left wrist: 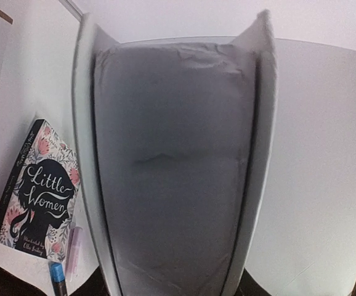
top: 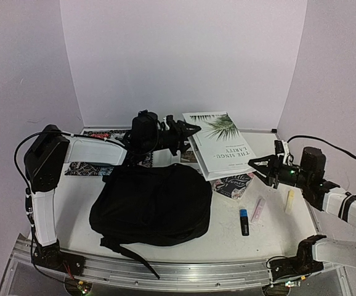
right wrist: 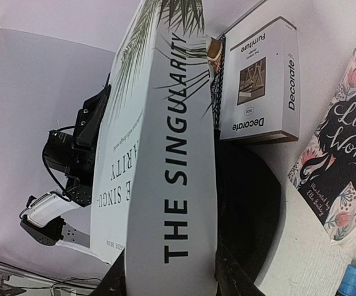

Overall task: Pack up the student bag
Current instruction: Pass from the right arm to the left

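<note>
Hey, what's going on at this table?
Two robot arms are packing a black bag. The right arm has its jaws clamped on the spine of a white book, held up beyond the bag. The left arm has its jaws at the book's opposite edge. The bag lies on the table; the book isn't in it yet.

1 black backpack (top: 150, 203), lower centre. 3 titled books: The Singularity (top: 221, 145), Little Women (top: 234, 185), Decorate (right wrist: 258, 80). 3 small sticks, lower right: blue-capped marker (top: 244, 222), pink tube (top: 258, 209), yellow tube (top: 289, 201). Also patterned flat items (top: 82, 168) at left, count unclear.
</note>
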{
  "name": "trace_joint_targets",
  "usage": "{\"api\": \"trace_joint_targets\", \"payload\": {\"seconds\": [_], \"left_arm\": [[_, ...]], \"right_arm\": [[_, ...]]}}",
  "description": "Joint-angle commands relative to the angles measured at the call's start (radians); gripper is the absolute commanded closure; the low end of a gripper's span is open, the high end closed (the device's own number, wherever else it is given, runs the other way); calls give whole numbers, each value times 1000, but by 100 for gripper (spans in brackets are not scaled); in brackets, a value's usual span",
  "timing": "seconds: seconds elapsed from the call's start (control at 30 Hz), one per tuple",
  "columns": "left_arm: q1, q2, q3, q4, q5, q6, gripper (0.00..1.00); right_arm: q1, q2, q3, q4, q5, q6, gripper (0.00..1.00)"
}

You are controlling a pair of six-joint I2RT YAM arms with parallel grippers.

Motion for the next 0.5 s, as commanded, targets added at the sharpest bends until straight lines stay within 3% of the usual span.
{"api": "trace_joint_targets", "payload": {"seconds": [0.0, 0.1, 0.47], "left_arm": [[0, -22, -29, 132, -21, -51, 62], [0, -29, -42, 146, -43, -66, 65], [-4, -56, -99, 213, -141, -116, 69]], "right_arm": [[64, 5, 51, 99, 95, 35, 59], [113, 8, 44, 115, 177, 65, 57], [300, -6, -10, 195, 470, 197, 14]]}}
